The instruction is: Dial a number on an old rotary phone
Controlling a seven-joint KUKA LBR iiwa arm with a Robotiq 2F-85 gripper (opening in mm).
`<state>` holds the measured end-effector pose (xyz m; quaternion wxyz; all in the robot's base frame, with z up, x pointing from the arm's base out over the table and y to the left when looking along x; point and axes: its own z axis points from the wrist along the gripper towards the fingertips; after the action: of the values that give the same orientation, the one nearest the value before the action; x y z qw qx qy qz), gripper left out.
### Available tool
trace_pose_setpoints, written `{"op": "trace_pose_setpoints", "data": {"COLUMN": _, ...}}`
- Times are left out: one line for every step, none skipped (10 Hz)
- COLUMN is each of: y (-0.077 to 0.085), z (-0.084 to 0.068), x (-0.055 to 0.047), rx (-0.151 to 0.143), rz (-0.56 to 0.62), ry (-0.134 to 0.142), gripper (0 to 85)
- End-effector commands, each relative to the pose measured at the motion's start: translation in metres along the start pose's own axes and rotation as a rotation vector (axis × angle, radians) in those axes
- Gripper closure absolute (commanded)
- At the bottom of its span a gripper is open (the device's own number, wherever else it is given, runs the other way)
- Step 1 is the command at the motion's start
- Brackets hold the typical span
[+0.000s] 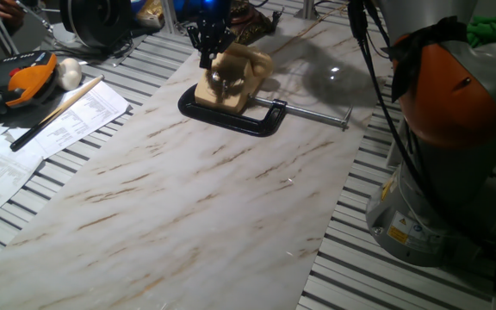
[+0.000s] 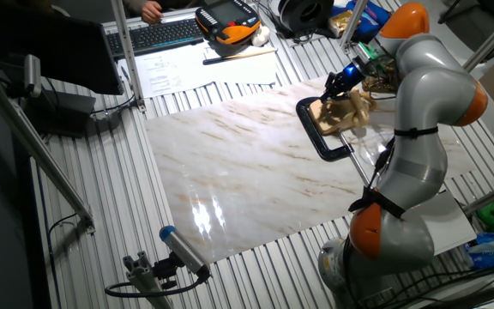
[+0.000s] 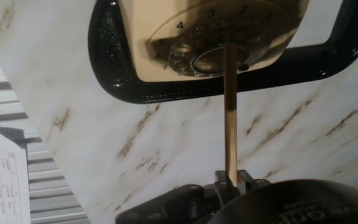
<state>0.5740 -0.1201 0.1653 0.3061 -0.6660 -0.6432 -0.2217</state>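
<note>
Hand view shows the fingers (image 3: 232,180) pinched on a wooden stick (image 3: 230,112), tip at the old rotary phone (image 3: 216,37) dial, clamped mid-bench; best sweep steadily, keeping the tip seated.

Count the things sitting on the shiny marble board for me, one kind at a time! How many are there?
Phones: 1, the old rotary phone
Clamps: 1, the black C-clamp around the phone
Sticks: 0, the thin wooden stick is held in the gripper jaws, reaching to the dial
Total: 2
</note>
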Motion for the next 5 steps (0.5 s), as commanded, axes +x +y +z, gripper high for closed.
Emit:
{"op": "trace_pose_setpoints", "data": {"y": 0.0002, "z": 0.0006, "x": 0.0016, "rx": 0.003, "rz": -0.004, "ry": 0.002, "gripper": 85.0}}
{"op": "trace_pose_setpoints", "data": {"y": 0.0004, "z": 0.0005, "x": 0.0023, "rx": 0.005, "rz": -0.014, "ry": 0.004, "gripper": 85.0}}
{"op": "trace_pose_setpoints", "data": {"y": 0.0008, "z": 0.0000, "x": 0.0014, "rx": 0.010, "rz": -0.023, "ry": 0.007, "gripper": 85.0}}
{"op": "trace_pose_setpoints", "data": {"y": 0.0009, "z": -0.0004, "x": 0.0013, "rx": 0.013, "rz": -0.029, "ry": 0.007, "gripper": 85.0}}
{"op": "trace_pose_setpoints", "data": {"y": 0.0015, "z": -0.0015, "x": 0.0001, "rx": 0.016, "rz": -0.036, "ry": 0.008, "gripper": 85.0}}
